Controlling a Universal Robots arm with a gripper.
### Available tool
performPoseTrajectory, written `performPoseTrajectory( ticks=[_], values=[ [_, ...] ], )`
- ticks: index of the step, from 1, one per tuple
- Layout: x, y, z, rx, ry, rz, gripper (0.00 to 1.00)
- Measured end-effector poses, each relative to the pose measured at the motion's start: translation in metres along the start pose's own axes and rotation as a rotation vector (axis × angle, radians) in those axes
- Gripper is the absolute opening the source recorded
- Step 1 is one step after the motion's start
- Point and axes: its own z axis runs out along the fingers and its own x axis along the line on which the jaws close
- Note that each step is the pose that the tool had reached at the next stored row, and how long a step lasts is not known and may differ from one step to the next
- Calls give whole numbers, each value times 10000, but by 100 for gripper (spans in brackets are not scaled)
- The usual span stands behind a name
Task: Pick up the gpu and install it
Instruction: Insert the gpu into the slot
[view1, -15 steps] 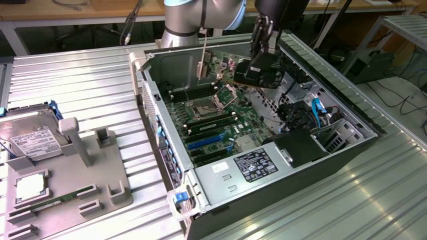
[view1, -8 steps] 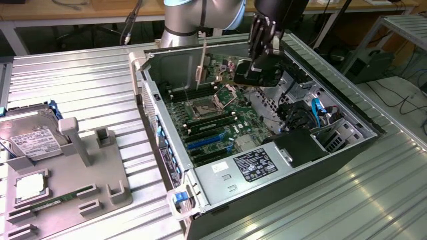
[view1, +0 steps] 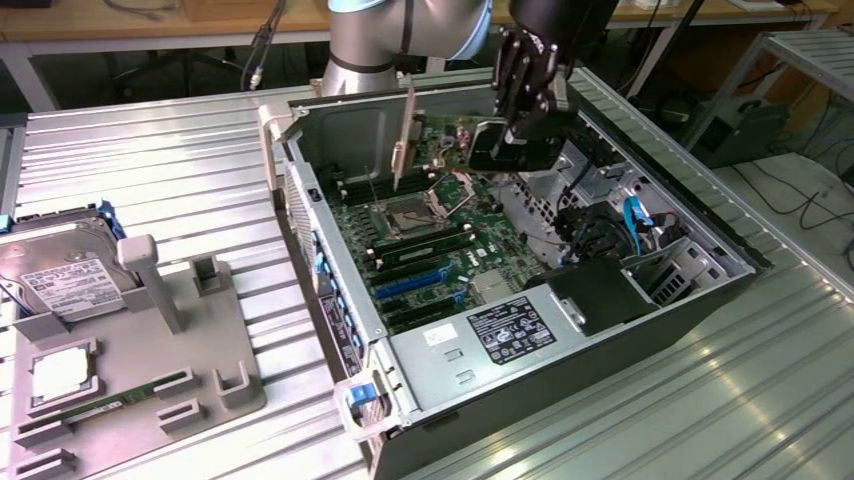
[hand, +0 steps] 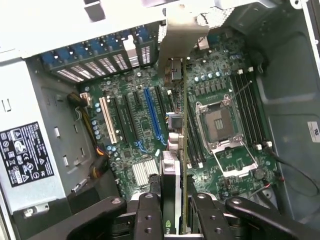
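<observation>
While arm (view1: 387, 35) hangs vertical over open PC case (view1: 694, 290), tool (view1: 518, 125) clamps gpu (hand: 171, 175) edge-on above mobo (view1: 427, 250).

1. Hard drive (view1: 60, 270): lies on grey tray (view1: 147, 350), exterior view's left.
2. Tray: rests on ribbed table (view1: 160, 160).
3. Case (view1: 674, 180): open, beside tray; holds motherboard (view1: 447, 262) with empty CPU socket (view1: 400, 213).

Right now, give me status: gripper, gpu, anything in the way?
Gripper shut on gpu. Held edge-on inside case, over motherboard. Nothing seen blocking slots.
</observation>
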Motion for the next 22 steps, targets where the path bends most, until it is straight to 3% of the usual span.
performPoseTrajectory(
  ticks=[10,22],
  values=[
    [0,-1,2,-45,85,-1749,28],
    [4,12,17,-43,64,-1812,28]
  ],
)
